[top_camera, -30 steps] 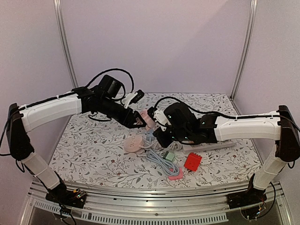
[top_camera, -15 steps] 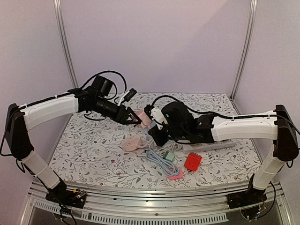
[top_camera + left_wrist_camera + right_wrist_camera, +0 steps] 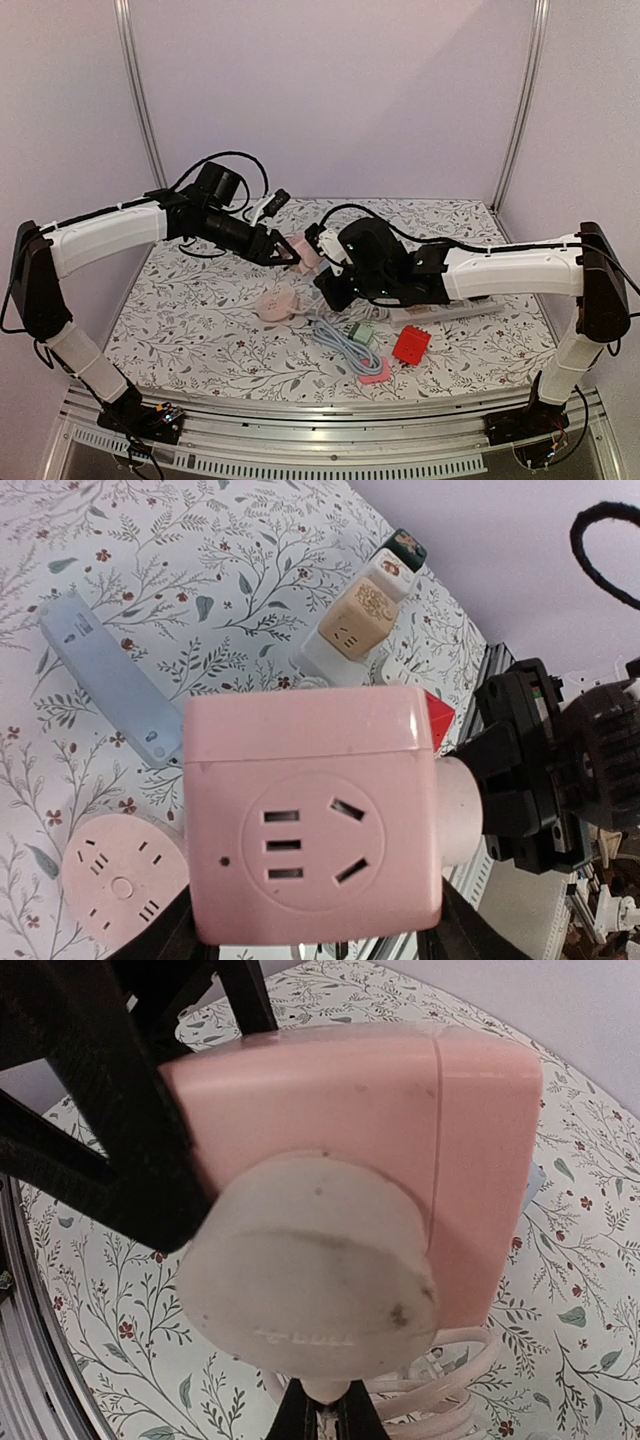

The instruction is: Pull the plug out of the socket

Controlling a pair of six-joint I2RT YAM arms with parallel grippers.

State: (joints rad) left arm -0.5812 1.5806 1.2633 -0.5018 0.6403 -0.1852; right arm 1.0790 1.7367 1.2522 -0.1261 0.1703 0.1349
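Above the flowered table (image 3: 190, 330), I have the pink cube socket (image 3: 310, 820) held clear of the surface in the left gripper (image 3: 283, 253), whose fingers clamp two opposite sides of it. One face of the cube shows its slots to my left wrist camera. The round white plug (image 3: 310, 1260) sits in the cube's side face turned toward the right arm, pressed flush against the pink. The right gripper (image 3: 323, 1415) is clenched tight just under that plug, on the pale cord (image 3: 430, 1380) that leaves it and loops down to the table.

Below the cube, a round pink socket (image 3: 277, 303) lies flat on the table. Beside it, toward the right arm, lies a long blue power strip (image 3: 345, 345). Farther from the cube, toward the near edge, I see a small green piece (image 3: 362, 331), a red block (image 3: 411, 345) and a flat pink piece (image 3: 375, 372). A beige adapter (image 3: 360, 615) stands beyond the blue strip in the left wrist view.
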